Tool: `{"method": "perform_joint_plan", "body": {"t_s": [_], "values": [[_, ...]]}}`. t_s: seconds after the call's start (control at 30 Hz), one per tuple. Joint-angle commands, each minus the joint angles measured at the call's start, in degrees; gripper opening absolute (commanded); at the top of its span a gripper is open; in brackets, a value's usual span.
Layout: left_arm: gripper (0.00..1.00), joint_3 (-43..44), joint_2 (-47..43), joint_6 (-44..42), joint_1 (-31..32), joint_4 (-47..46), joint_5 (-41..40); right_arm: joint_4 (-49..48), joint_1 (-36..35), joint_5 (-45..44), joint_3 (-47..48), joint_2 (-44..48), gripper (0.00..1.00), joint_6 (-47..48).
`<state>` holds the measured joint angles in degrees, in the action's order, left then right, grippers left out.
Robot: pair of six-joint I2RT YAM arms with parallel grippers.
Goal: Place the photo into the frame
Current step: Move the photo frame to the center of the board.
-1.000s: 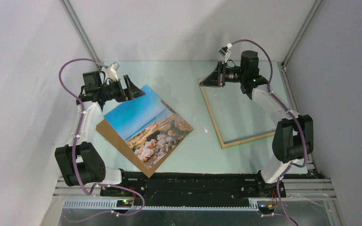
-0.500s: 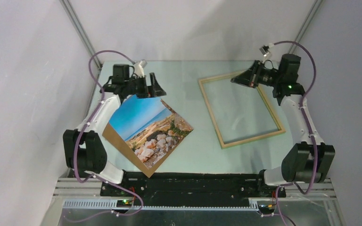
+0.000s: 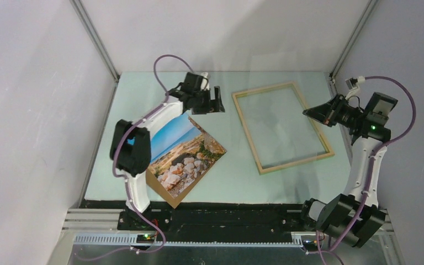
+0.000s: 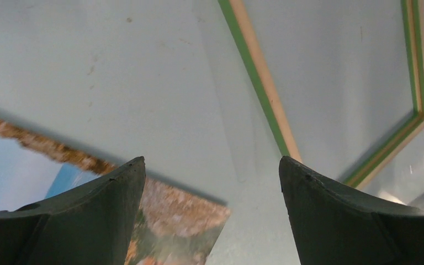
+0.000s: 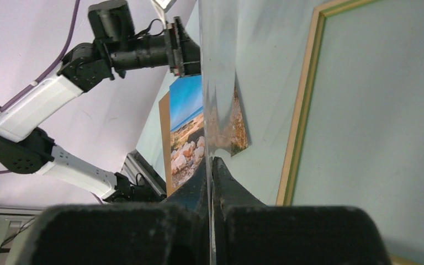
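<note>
Quick look at the setup: the left hand point(image 3: 218, 101) hangs over the pale green worktop point(image 3: 232, 179) with its two dark fingers point(image 4: 88, 221) spread wide and nothing between them (its wrist view shows only worktop and a bit of print in the gap). The big rectangular landscape photo point(image 3: 187, 150) has blue sky and sea up top, with pale rocks and brown scrub lower down. It lies flat below that hand, back toward the arm's base. It's turned like a diamond, with a strip of brown board backing peeking out along its near edges. One scrubby corner of the photo point(image 4: 182, 218) sits right under the gap between the left fingers.

The thin rectangular picture frame point(image 3: 247, 132), light natural wood with a green stripe on the rails, lies flat just off the left hand's right side. It's between the two hands and apart from the photo. One long rail of the frame point(image 4: 265, 94) runs past the left fingertips in the wrist view.

The right hand point(image 3: 311, 112) is pinched tight, up beside the frame's right rail. In its own view a thin clear sheet point(image 5: 218, 66) runs straight up from between its fingers point(image 5: 229, 192), so it's gripping that by the edge. The frame's rail point(image 5: 301, 110) lies just to the right of those fingers.
</note>
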<state>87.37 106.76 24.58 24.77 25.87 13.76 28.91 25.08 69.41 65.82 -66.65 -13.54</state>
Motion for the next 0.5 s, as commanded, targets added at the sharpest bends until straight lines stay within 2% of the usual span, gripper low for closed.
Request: {"method": "perform_joint_plan", "body": {"t_s": [0.0,0.23,0.47], "values": [[0.95,6.9,6.4,5.9,5.2,-0.5,-6.4,8.6,4.2,6.1,-1.4,2.6,0.00,8.4],[0.94,15.4,16.1,10.8,11.0,1.7,-9.7,22.8,12.8,10.7,-1.7,1.2,0.00,22.1],[0.88,24.7,25.3,13.8,14.4,5.4,-11.7,39.4,18.7,12.4,-1.6,-3.5,0.00,43.3]]}}
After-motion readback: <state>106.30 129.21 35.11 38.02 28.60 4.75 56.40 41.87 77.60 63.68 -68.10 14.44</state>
